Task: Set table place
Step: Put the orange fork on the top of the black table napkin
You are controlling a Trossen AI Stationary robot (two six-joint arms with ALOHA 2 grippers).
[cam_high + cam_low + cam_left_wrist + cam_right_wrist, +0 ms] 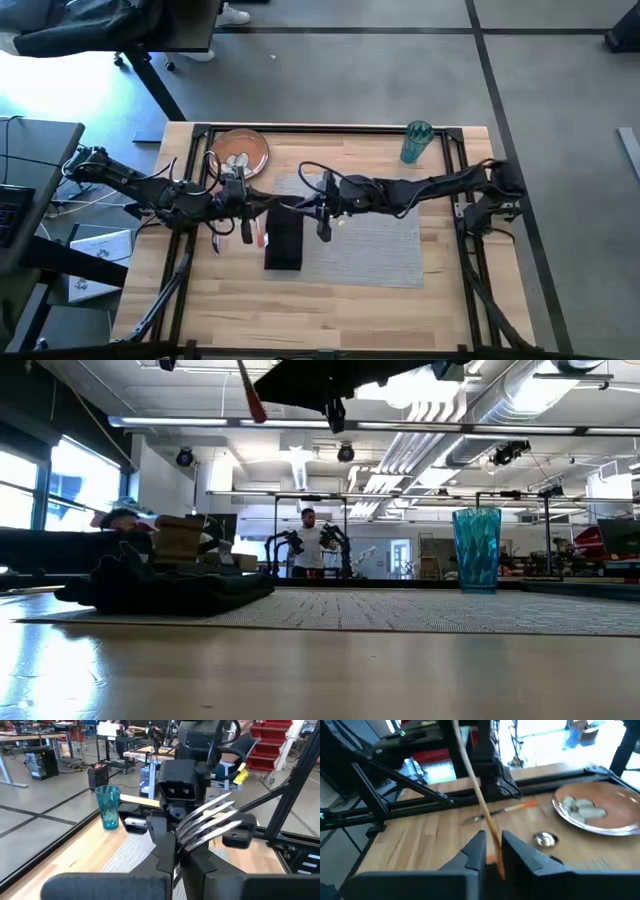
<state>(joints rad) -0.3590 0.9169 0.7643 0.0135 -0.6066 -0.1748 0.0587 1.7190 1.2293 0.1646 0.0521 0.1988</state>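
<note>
We clench the fork in our left gripper, tines pointing toward the placemat, beside the napkin.

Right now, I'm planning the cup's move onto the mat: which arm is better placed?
Probably right: the cup stands on its side, and the left claw grips a fork.

Both arms reach inward, left end effector clamped shut and right end effector slightly open mid-table.
</note>
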